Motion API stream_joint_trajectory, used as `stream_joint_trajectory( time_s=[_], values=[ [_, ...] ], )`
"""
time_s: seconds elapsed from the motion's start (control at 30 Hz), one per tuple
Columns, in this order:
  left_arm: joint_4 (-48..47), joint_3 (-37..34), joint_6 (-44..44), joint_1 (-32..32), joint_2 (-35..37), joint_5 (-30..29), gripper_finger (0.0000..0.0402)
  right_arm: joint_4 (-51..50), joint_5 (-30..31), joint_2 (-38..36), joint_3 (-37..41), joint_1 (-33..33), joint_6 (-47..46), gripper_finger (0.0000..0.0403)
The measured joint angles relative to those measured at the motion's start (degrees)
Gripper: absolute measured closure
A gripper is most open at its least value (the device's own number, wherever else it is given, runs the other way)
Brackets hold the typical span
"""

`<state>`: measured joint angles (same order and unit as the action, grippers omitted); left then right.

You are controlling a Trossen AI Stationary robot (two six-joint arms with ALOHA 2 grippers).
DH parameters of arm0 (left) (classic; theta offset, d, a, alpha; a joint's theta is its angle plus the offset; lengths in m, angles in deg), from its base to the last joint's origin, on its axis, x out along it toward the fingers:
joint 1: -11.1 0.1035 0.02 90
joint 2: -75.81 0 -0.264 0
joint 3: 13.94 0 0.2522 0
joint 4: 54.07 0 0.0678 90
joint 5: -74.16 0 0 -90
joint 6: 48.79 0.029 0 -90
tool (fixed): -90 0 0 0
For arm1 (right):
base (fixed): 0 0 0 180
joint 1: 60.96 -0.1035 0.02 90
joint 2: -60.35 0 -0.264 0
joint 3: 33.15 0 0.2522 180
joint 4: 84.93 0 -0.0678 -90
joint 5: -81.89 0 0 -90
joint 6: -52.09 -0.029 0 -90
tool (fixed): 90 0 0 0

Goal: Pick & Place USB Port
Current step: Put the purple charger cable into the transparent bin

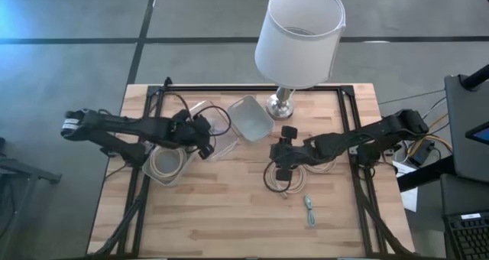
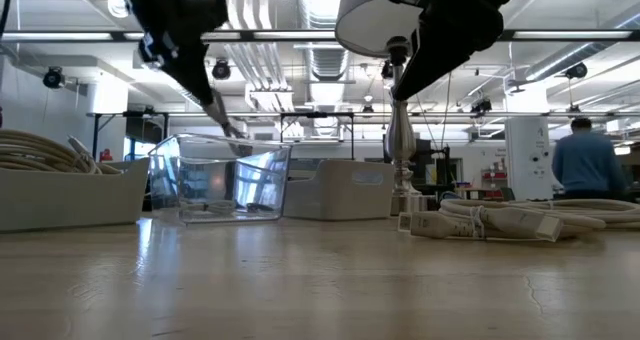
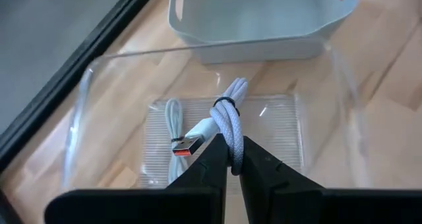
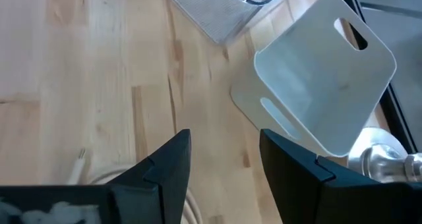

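My left gripper hangs over a clear plastic bin and is shut on a bundled white braided USB cable with an orange-tongued plug. A second, thinner white cable lies on the bin's ribbed floor. In the low view the left gripper's fingers hang above the clear bin. My right gripper is open above a coil of thick white cable on the table's right half and touches nothing. My left gripper pinches the braided cable bundle between its two fingers, at the end of the bundle opposite its black tie. The fingers come from above, slanting down toward the bin. The bundle juts forward beyond the fingertips; it does not touch the bin floor.
A white bin sits right of the clear one, with a lamp on a metal base behind it. A tray of coiled cables stands near the left arm. A small cable lies toward the near edge.
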<state>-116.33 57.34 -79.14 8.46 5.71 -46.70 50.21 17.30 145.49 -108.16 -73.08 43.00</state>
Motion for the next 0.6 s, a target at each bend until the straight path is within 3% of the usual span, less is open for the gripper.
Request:
stream_joint_trajectory(
  time_s=[0.3, 0.6],
  values=[
    [13.2, -8.6, -1.8, 2.9, -4.4, -1.2, 0.0374, 0.4, 0.0, 0.0, 0.0, 0.0, 0.0, 0.0229],
    [14.4, -11.0, -1.9, 6.7, -6.2, -1.2, 0.0374, 0.4, 0.0, 0.0, 0.0, 0.0, 0.0, 0.0229]
  ],
)
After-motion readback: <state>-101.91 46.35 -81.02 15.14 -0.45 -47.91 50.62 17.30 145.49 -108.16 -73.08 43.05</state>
